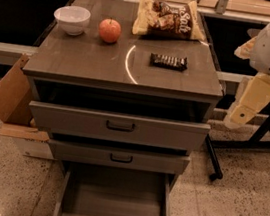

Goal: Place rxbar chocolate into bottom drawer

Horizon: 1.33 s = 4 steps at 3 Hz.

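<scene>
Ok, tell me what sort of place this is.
Likely a robotics lab: grey drawer unit with rxbar chocolate, apple and bowl staged on top, bottom drawer open, gripper hovering to its right.

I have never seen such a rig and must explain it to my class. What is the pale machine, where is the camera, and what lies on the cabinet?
One camera looks down on a grey cabinet from the front. The pale shape at the right is a robot arm. Its claw hangs beside the cabinet, apart from it. On top lie a white bowl, an apple, a chip bag and the rxbar chocolate, which is not held. The bottom drawer stands pulled out.
</scene>
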Each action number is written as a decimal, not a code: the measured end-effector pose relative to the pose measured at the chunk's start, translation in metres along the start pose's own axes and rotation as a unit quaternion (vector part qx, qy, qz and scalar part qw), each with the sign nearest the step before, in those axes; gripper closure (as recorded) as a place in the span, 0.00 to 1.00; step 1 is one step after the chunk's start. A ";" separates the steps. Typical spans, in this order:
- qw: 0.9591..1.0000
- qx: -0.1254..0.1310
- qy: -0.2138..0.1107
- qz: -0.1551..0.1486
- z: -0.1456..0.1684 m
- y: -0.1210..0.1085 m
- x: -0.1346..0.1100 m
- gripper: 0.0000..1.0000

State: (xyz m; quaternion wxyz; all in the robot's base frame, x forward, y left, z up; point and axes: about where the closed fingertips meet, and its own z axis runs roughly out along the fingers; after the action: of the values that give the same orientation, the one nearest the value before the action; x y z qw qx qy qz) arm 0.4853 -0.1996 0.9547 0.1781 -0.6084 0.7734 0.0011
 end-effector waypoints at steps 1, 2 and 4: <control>1.000 -0.010 -0.027 0.000 0.013 -0.010 -0.006 0.00; 0.998 -0.026 -0.060 -0.012 0.032 -0.025 -0.023 0.00; 0.989 -0.065 -0.128 -0.022 0.075 -0.057 -0.053 0.00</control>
State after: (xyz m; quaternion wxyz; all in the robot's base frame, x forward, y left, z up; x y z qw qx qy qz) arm 0.5698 -0.1481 0.9118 0.2357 -0.6302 0.7291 0.1253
